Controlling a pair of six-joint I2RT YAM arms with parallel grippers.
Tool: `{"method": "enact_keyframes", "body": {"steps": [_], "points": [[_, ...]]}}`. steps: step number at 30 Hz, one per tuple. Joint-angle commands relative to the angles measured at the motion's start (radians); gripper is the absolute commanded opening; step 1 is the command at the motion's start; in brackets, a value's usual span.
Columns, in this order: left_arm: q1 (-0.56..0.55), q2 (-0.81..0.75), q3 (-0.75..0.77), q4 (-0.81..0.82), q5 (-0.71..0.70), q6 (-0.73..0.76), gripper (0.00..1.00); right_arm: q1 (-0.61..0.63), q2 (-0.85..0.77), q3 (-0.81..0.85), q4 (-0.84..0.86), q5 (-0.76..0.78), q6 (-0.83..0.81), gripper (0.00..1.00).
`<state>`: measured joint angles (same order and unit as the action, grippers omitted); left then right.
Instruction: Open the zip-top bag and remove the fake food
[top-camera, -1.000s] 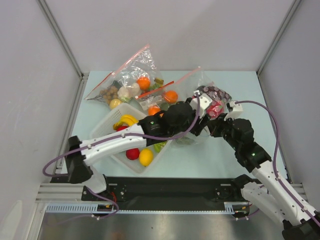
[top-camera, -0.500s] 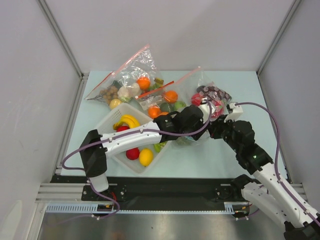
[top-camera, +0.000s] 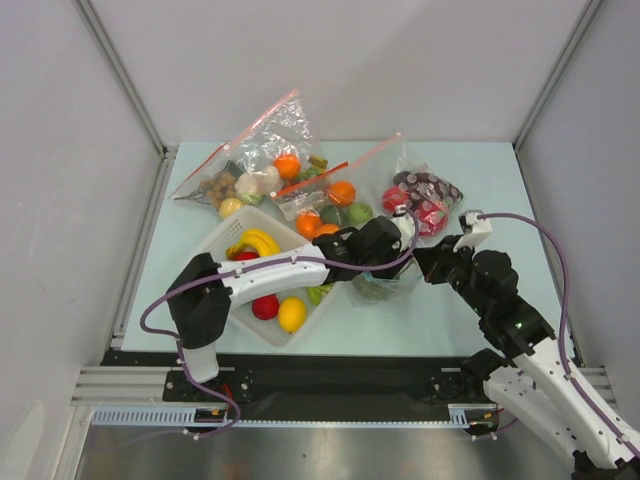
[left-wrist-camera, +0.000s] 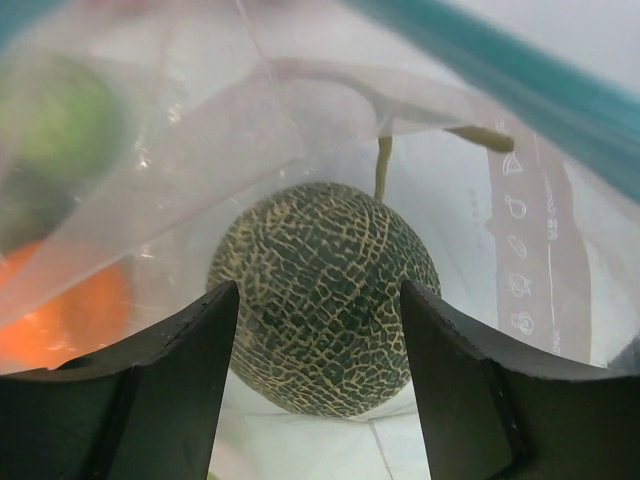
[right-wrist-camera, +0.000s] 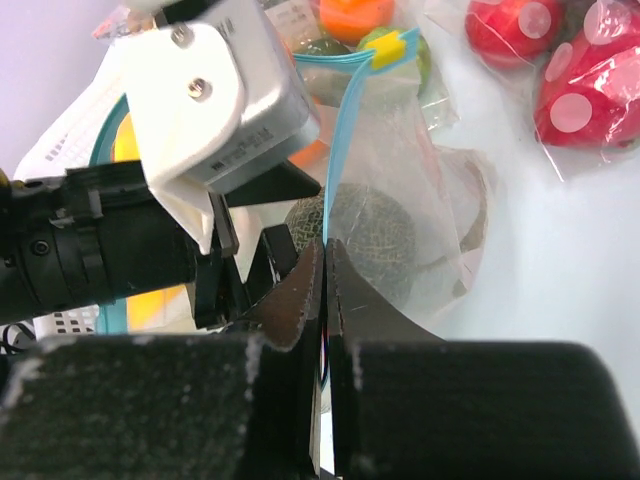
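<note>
Left fingers (left-wrist-camera: 150, 390) advanced, perhaps inside bag (left-wrist-camera: 300, 110), flanking melon (left-wrist-camera: 325, 300).

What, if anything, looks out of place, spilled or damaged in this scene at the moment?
Nothing stands out. The right gripper pinches the blue strip of the zip-top bag, and the open left gripper flanks the melon at the bag's mouth. Nothing looks spilled: the loose fruit sits in the white basket.

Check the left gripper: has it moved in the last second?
Yes. In the top view the left gripper has moved lower and now sits over the bag.
</note>
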<state>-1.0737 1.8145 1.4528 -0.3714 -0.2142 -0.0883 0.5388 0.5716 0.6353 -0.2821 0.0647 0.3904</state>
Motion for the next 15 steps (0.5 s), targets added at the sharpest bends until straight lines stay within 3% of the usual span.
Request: {"method": "enact_keyframes", "body": {"steps": [1, 4, 8, 12, 15], "points": [[0.006, -0.009, -0.037, 0.048, 0.081, -0.059, 0.71, 0.009, 0.002, -0.011, 0.023, 0.000, 0.011, 0.00], [0.008, -0.018, -0.069, 0.043, 0.084, -0.088, 0.72, 0.009, 0.001, -0.016, 0.020, 0.007, 0.011, 0.00], [0.009, -0.004, -0.091, 0.034, 0.114, -0.117, 0.90, 0.010, 0.007, -0.020, 0.029, 0.009, 0.011, 0.00], [0.008, 0.005, -0.101, 0.028, 0.116, -0.131, 1.00, 0.010, 0.014, -0.022, 0.032, 0.010, 0.011, 0.00], [0.001, -0.006, -0.118, 0.020, 0.101, -0.134, 1.00, 0.012, 0.008, -0.023, 0.029, 0.018, 0.010, 0.00]]}}
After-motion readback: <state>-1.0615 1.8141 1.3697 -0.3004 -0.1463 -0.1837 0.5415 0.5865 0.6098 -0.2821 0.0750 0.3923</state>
